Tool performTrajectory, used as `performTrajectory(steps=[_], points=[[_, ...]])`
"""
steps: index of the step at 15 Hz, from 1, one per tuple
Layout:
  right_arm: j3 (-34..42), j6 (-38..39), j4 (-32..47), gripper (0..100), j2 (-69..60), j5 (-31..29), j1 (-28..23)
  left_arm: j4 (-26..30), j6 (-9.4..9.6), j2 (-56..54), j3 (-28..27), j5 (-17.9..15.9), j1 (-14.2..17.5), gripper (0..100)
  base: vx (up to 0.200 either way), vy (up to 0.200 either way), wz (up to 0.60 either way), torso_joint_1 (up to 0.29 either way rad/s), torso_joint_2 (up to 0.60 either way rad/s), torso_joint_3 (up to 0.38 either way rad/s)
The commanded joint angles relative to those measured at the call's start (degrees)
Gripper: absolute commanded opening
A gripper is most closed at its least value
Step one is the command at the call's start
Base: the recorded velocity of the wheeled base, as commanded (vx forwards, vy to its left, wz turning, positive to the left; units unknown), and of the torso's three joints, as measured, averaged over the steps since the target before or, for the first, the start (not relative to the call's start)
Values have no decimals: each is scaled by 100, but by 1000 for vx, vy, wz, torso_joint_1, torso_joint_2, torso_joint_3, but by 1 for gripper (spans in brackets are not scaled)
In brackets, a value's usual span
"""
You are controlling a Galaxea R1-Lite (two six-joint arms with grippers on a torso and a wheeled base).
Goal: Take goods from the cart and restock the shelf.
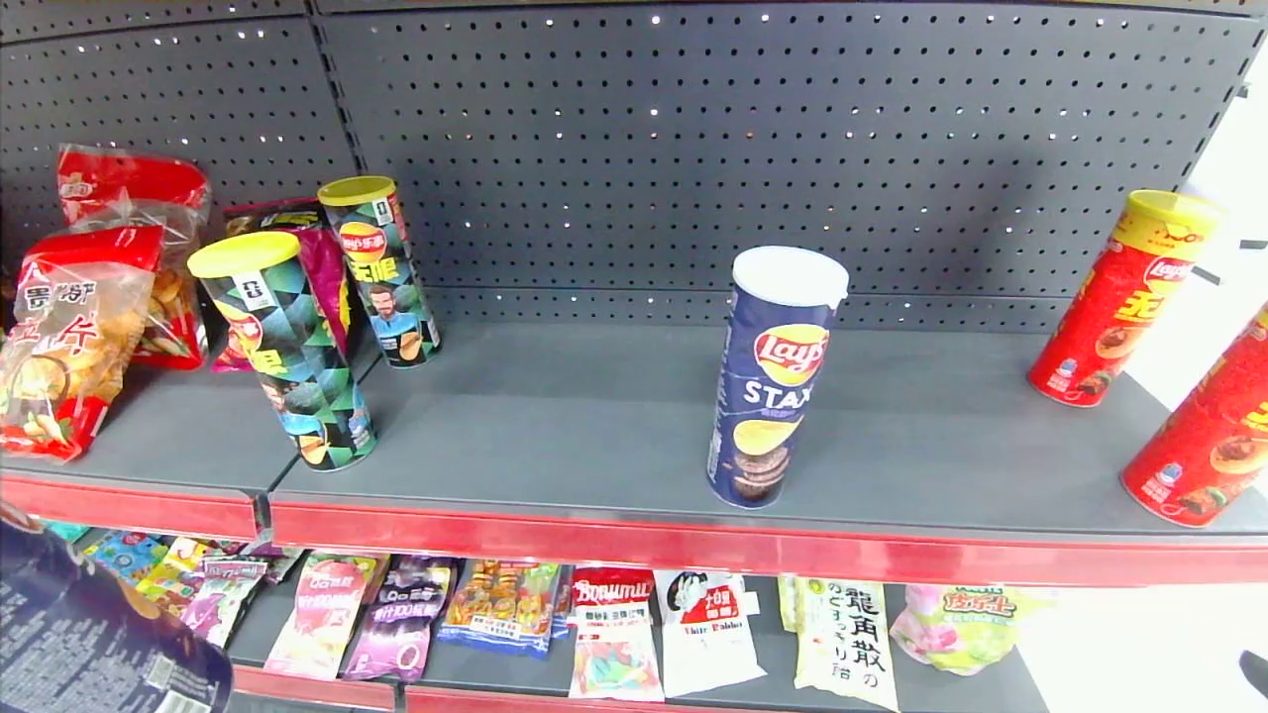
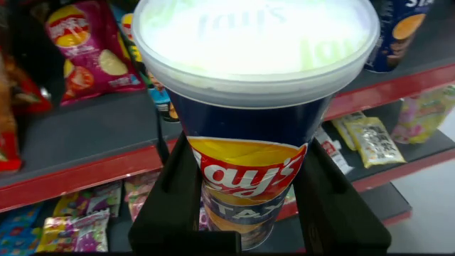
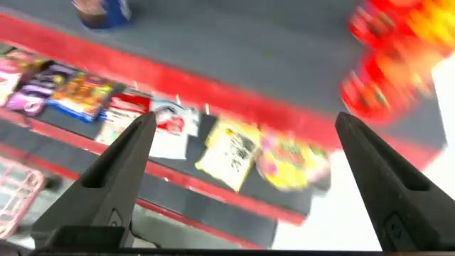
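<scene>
A dark blue chip can with a white lid stands upright between the black fingers of my left gripper, which is shut on it. The same can shows at the lower left of the head view, below and in front of the grey shelf board. A matching blue can stands near the front middle of that shelf. My right gripper is open with nothing between its fingers, in front of the right part of the shelf's red front edge.
Two teal cans and red snack bags stand at the shelf's left. Two red cans stand at its right. Free board lies either side of the blue can. The lower shelf holds several snack packets.
</scene>
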Motion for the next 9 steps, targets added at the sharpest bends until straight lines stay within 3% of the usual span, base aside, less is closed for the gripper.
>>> performTrajectory(steps=[1,2,4,6,7,8,9], points=[[-67,38,1447,100,-2071,-193,-576,-9,6,298,11,-137,-4,0,0,0,0,0,0,0],[21,38,1781,100,-2238,-431,-568,-27,6,368,-6,-242,-4,0,0,0,0,0,0,0],[293,82,1553,100,-2238,-606,-568,-27,6,359,38,-269,-4,0,0,0,0,0,0,0],[935,311,762,100,-2229,-571,-568,-18,-11,359,82,-277,-4,0,0,0,0,0,0,0],[1901,372,-513,100,-2229,-413,-568,-18,-11,368,91,-286,-4,0,0,0,0,0,0,0],[2139,363,-820,100,-2229,-378,-559,-18,-11,359,91,-286,-4,0,0,0,0,0,0,0],[2446,390,-1444,100,-2229,123,-559,-18,-20,359,99,-286,-4,0,0,0,0,0,0,0]])
